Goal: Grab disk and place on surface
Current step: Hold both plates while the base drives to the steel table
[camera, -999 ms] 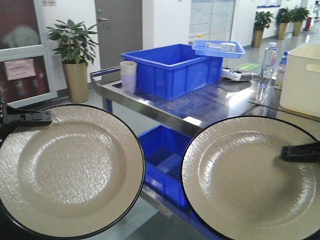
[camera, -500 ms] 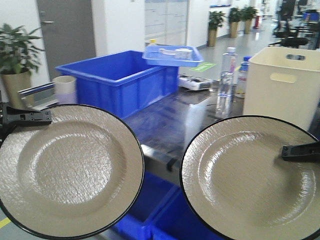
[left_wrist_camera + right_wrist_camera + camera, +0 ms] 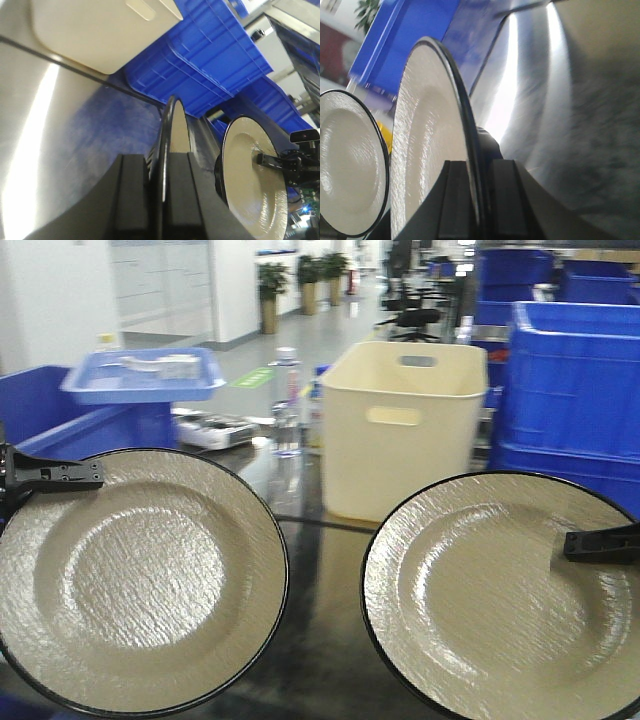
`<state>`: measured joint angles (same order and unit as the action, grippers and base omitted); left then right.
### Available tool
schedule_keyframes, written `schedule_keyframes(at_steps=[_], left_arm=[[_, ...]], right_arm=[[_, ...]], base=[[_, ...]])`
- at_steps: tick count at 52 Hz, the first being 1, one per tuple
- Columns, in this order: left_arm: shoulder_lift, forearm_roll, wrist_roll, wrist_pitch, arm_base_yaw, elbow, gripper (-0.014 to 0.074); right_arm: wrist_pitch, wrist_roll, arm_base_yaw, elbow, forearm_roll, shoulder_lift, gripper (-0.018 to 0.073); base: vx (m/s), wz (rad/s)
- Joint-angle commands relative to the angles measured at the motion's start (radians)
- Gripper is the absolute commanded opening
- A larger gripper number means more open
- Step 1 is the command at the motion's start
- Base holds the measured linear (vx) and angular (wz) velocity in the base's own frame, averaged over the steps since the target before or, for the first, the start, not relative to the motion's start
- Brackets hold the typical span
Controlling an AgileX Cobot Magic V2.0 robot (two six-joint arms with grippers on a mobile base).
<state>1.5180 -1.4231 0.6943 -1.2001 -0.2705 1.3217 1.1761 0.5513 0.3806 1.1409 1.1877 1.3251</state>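
- My left fingers (image 3: 60, 476) clench the rim of the left disk (image 3: 140, 580).
- My right fingers (image 3: 600, 543) clench the right disk (image 3: 490, 600).
- The surface (image 3: 320, 640) lies beneath both.

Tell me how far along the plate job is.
Grabbing looks done: the left gripper clamps the left plate by its rim, the right gripper the right plate. Both are held above the metal tabletop. Setting them down is left.

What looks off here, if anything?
Nothing much. The left gripper and right gripper clamp the left plate and right plate by their rims; both look intact. Only the light blue tray overhangs the blue crate beneath it.
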Motion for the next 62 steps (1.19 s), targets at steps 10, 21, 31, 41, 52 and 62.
schedule_keyframes(at_steps=[10,21,31,41,52,62], left_arm=[[-0.048,-0.153,-0.016,-0.054,0.001,0.033,-0.0008],[-0.048,-0.153,-0.016,-0.052,0.001,0.033,-0.0008],[-0.048,-0.153,-0.016,-0.047,0.001,0.033,-0.0008],[-0.048,-0.153,-0.016,-0.047,0.001,0.033,-0.0008],[-0.048,-0.153,-0.016,-0.048,0.001,0.033,-0.0008],[-0.048,-0.153,-0.016,-0.048,0.001,0.033,-0.0008]], right_arm=[[0.002,-0.003,0.002,0.035,0.132,-0.033,-0.0009],[0.002,-0.003,0.002,0.035,0.132,-0.033,-0.0009],[0.002,-0.003,0.002,0.035,0.132,-0.033,-0.0009],[0.002,-0.003,0.002,0.035,0.132,-0.033,-0.0009],[0.002,-0.003,0.002,0.035,0.132,-0.033,-0.0009],[0.001,-0.003,0.002,0.035,0.132,-0.033,-0.0009]], base=[[0.25,-0.62],[0.17,-0.46],[0.09,-0.25],[0.02,-0.09],[0.0,0.0],[0.0,0.0]])
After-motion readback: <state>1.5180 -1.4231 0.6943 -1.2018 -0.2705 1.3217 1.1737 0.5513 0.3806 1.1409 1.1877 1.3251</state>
